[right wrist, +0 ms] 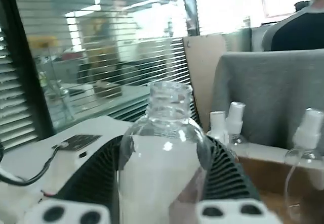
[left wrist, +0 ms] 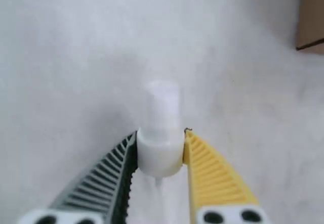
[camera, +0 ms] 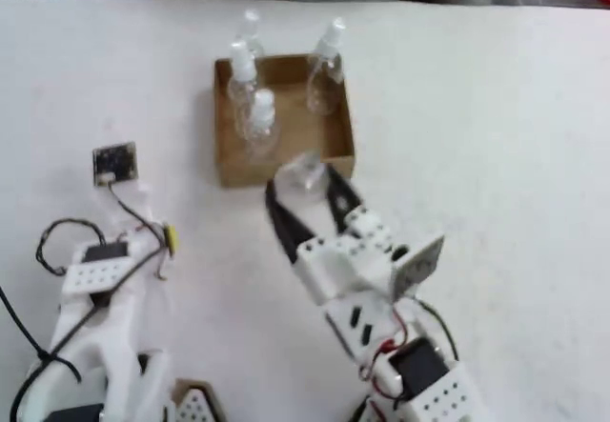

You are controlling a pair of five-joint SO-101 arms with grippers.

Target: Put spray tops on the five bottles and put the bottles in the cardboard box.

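My right end effector point(right wrist: 164, 169) is closed about as far as the body of a clear bottle point(right wrist: 164, 153) allows, one ribbed dark finger pressed against each side; the bottle stands upright in the grip, its threaded neck open and bare. From the high view, this end effector point(camera: 303, 184) and its bottle point(camera: 305, 170) sit just at the near wall of the cardboard box point(camera: 224, 127), and I cannot tell whether the bottle touches the wall.

My left end effector point(left wrist: 160, 135) is narrowed onto a white spray top point(left wrist: 161, 155); the grey finger is on one side of its collar and the yellow finger on the other, with the nozzle end pointing away from the wrist over the bare white tabletop point(left wrist: 76, 57). A corner of the cardboard box point(left wrist: 311, 16) shows beyond it. In the high view, this end effector point(camera: 164, 241) is well to the left of the box and apart from the other arm.

Capped bottles point(camera: 259, 122) stand upright in the box: three are clearly inside, while a fourth is at the far wall, and I cannot tell whether it is in or behind. Their white heads point(right wrist: 235, 113) show past the held bottle. A small board point(camera: 114, 162) with a black cable is mounted on my left arm, left of the box.
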